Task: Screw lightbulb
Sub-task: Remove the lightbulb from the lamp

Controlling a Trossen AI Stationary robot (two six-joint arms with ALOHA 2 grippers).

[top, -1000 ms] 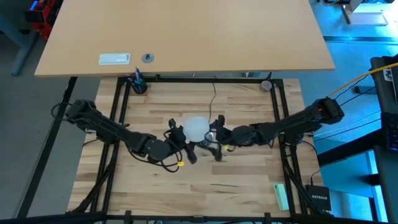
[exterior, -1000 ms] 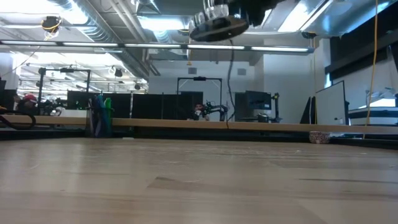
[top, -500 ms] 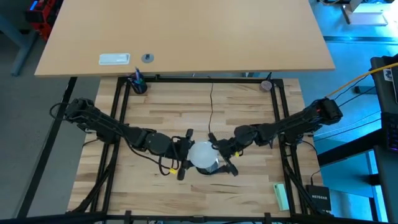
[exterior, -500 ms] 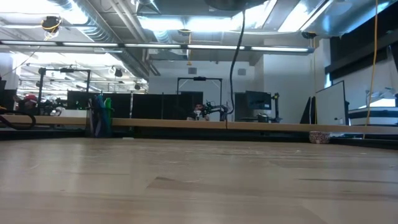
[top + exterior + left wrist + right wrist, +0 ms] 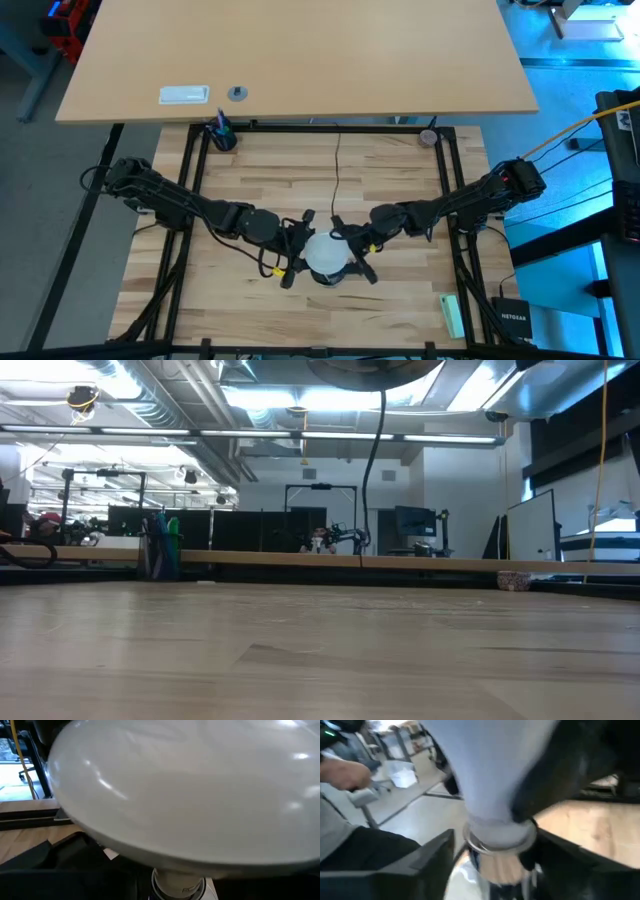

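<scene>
The frosted white lightbulb [image 5: 325,252] hangs dome up above the table's middle, between both grippers. Its dome [image 5: 190,790] fills the left wrist view. In the right wrist view it tapers [image 5: 485,775] down to a silvery ring [image 5: 495,843]. The round socket [image 5: 375,368] shows from below at the top of the low view, and its black cord [image 5: 367,480] trails to the far edge. My left gripper [image 5: 298,255] is shut on the bulb from the left. My right gripper [image 5: 355,252] is open, with a finger [image 5: 422,862] on either side of the base. My left gripper holds the lightbulb from the table's left side, roughly level. A dark finger [image 5: 560,780] lies against the bulb's taper below the dome. The dome itself hides the rest of the contact. The bulb stands upright, lifted clear of the table.
A cup of pens [image 5: 222,135] stands at the far left corner and a small round thing [image 5: 428,137] at the far right. A green object [image 5: 452,315] lies near the right front corner. A person's hand [image 5: 340,770] shows beyond the table.
Both grippers have turned at the wrist and swung toward the table's near edge. The lightbulb and socket went with them, staying clear of the table. In the low view the socket has risen to the picture's top edge.
</scene>
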